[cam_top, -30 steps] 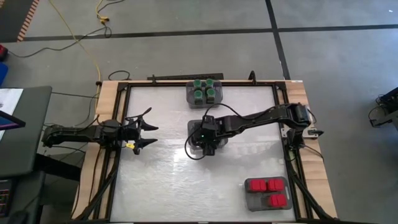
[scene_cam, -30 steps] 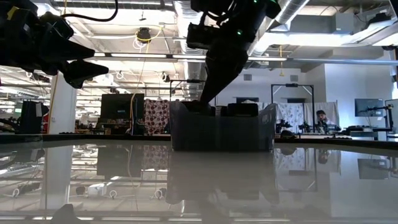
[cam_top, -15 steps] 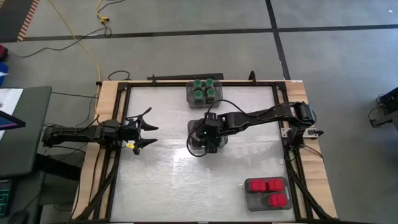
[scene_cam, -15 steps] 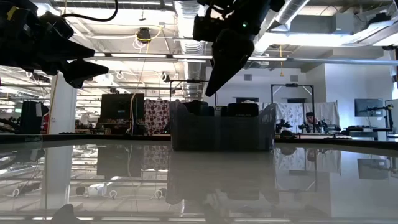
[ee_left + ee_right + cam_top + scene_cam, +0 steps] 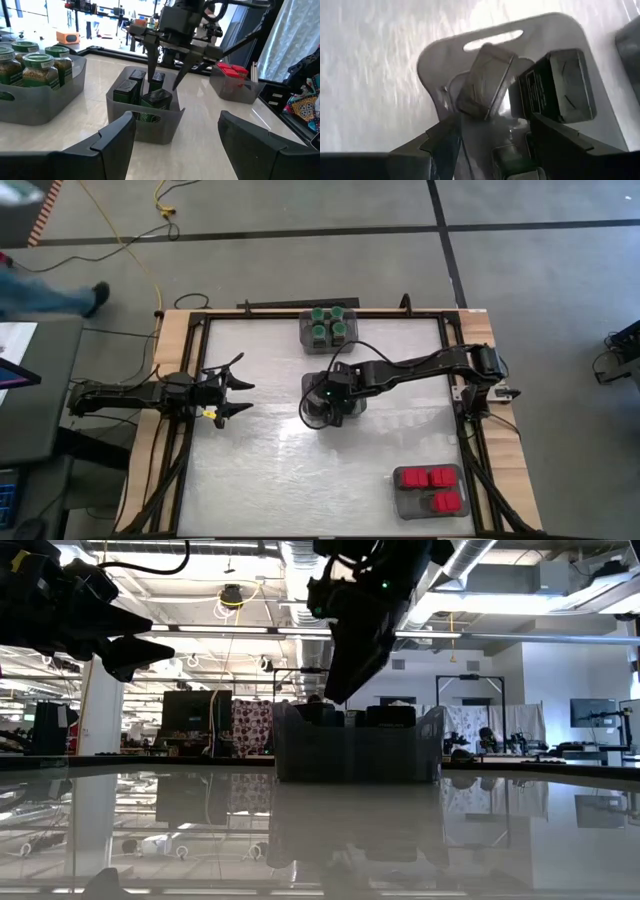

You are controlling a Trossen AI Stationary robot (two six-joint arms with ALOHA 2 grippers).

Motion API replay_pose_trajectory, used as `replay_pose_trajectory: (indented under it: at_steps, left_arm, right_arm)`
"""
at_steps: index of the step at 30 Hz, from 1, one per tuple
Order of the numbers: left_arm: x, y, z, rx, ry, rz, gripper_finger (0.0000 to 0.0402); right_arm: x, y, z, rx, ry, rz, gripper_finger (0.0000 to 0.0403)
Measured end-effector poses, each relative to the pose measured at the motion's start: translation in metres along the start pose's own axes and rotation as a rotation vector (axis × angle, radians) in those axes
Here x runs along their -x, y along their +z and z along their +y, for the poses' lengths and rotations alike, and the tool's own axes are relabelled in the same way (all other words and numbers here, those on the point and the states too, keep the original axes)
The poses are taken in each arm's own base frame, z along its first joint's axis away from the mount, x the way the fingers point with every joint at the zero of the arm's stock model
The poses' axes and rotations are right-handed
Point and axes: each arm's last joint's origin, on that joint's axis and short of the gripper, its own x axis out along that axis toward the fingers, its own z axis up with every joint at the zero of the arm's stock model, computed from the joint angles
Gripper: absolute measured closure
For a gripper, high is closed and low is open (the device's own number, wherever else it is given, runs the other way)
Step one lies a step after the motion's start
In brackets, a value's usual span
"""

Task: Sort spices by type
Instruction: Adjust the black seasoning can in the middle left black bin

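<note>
Above the centre bin [image 5: 318, 412], the right gripper [image 5: 165, 79] hangs spread, seemingly holding nothing.

Pale, glossy white table [image 5: 270, 470] in a light wooden frame. Centre bin [image 5: 145, 125] is translucent grey, holding all-black jars [image 5: 156, 100] with dark green labels. Behind that bin, another grey bin [image 5: 328, 337] has green-capped jars [image 5: 327, 325]. Toward the front right of it, bright red caps [image 5: 430, 488] fill a third grey bin [image 5: 405, 504].
</note>
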Motion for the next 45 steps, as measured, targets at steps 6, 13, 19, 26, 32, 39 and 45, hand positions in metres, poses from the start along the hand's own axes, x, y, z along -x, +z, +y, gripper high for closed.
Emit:
replay_pose_trajectory:
  at_steps: [6,13,19,26,32,39,45]
  left_arm:
    - [0.0,0.0,0.0,0.0,0.0,0.0,0.0131]
    - [0.0,0.0,0.0,0.0,0.0,0.0,0.0131]
    - [0.0,0.0,0.0,0.0,-0.001,0.0,0.0131]
    - [0.0,0.0,0.0,0.0,0.0,0.0,0.0131]
    - [0.0,0.0,0.0,0.0,0.0,0.0,0.0131]
    - [0.0,0.0,0.0,0.0,0.0,0.0,0.0131]
    - [0.0,0.0,0.0,0.0,0.0,0.0,0.0131]
  right_arm:
    - [0.0,0.004,0.002,-0.046,0.01,-0.039,0.0138]
    - [-0.007,0.002,0.006,-0.09,0.029,-0.026,0.0138]
    - [-0.005,0.006,0.008,-0.087,0.04,-0.063,0.0138]
    - [-0.006,0.007,0.003,-0.091,0.028,-0.067,0.0138]
    - [-0.007,0.007,0.0,-0.098,0.024,-0.064,0.0138]
    - [-0.007,0.006,0.001,-0.121,0.024,-0.056,0.0138]
    - [-0.007,0.008,-0.002,-0.115,0.022,-0.067,0.0138]
